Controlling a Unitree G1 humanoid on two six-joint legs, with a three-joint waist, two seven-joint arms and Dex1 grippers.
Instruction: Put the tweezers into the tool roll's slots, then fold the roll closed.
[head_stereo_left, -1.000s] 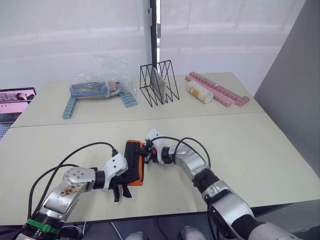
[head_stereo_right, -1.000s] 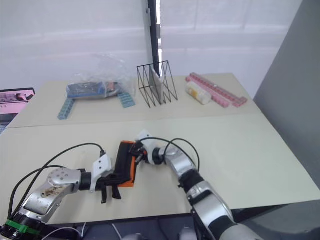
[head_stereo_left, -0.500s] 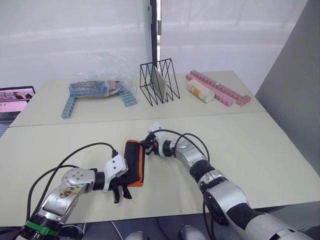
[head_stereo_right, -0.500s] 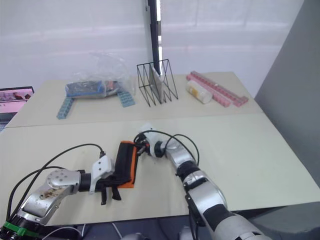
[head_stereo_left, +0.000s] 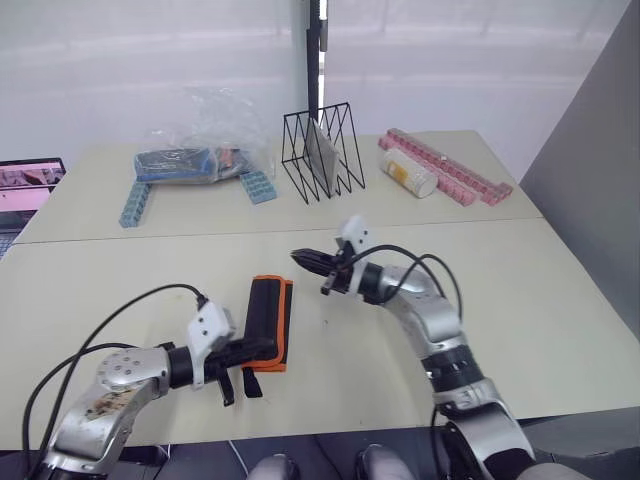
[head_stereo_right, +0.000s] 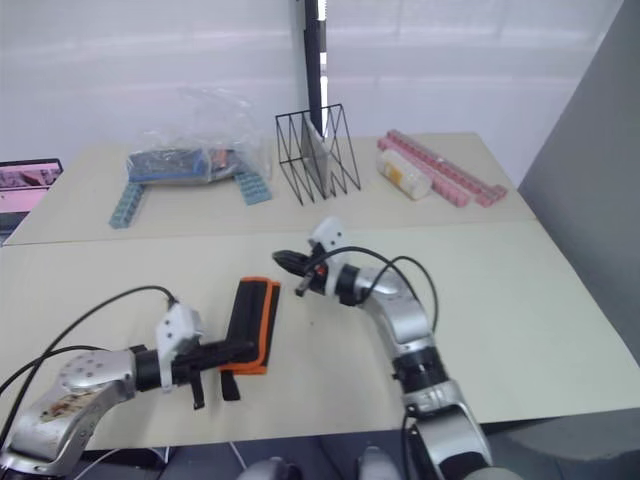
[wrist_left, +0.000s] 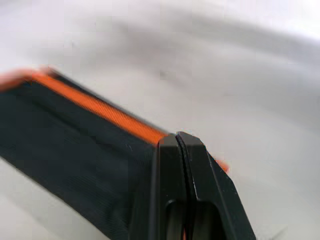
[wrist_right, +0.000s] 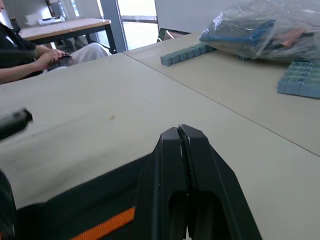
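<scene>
Both our grippers have their black fingers pressed together: the left gripper (head_stereo_left: 243, 349) moves above the near end of the folded black fabric tool roll with orange trim (head_stereo_left: 268, 321) on the pale table (head_stereo_left: 540, 300), while the right gripper (head_stereo_left: 303, 258) hovers empty just beyond the roll. To finish well, we judge we should draw both grippers away now that the fold stays shut.

Right pincer (head_stereo_left: 308, 262) now lifted clear of the tool roll (head_stereo_left: 267, 322).
</scene>
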